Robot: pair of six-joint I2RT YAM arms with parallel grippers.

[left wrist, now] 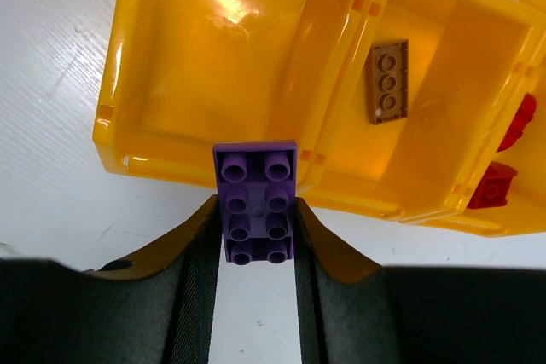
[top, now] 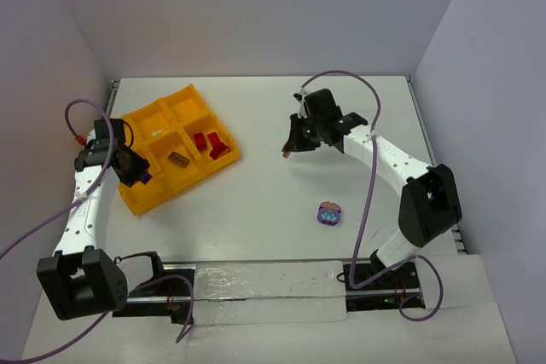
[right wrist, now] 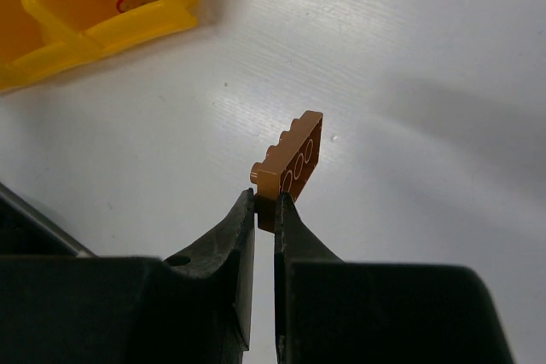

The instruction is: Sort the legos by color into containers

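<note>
brick, purple, sits clamped in left gripper, long axis toward tray — empty cell lies just beyond its near wall; right gripper pinches brown plate.

Nothing legible in any view: no lettering, number, brand or sign. Stud tops of the purple brick, the brown plate and the orange-brown brick too blurred to read any embossed mark. Plain walls on the yellow tray, no label.
</note>
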